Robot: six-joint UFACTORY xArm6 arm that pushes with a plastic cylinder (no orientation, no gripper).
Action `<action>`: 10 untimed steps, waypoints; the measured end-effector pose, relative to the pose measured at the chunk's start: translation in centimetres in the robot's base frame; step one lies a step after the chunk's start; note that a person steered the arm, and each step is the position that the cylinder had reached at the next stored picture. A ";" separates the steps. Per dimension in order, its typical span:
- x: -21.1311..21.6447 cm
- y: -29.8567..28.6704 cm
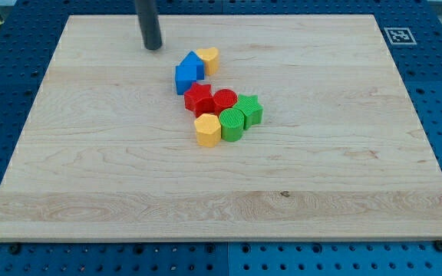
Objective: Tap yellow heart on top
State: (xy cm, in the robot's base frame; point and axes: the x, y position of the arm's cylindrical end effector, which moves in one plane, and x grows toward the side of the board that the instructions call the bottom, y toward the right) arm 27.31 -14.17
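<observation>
The yellow heart (209, 58) lies near the board's top middle, touching the right side of a blue block (188, 71). My tip (153, 47) stands on the board to the view's left of the heart, a short gap left of and slightly above the blue block, touching neither. The dark rod rises out of the view's top.
Below the blue block sits a tight cluster: a red star (198, 98), a red cylinder (225, 100), a green star (250, 110), a green cylinder (232, 123) and a yellow hexagon (207, 129). The wooden board (90, 176) lies on a blue pegboard; a marker tag (398, 35) is at the top right.
</observation>
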 end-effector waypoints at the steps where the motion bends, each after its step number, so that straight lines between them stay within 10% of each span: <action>1: 1.1 -0.5; 10: 3.1 8.5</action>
State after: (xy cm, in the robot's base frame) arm 30.38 -5.67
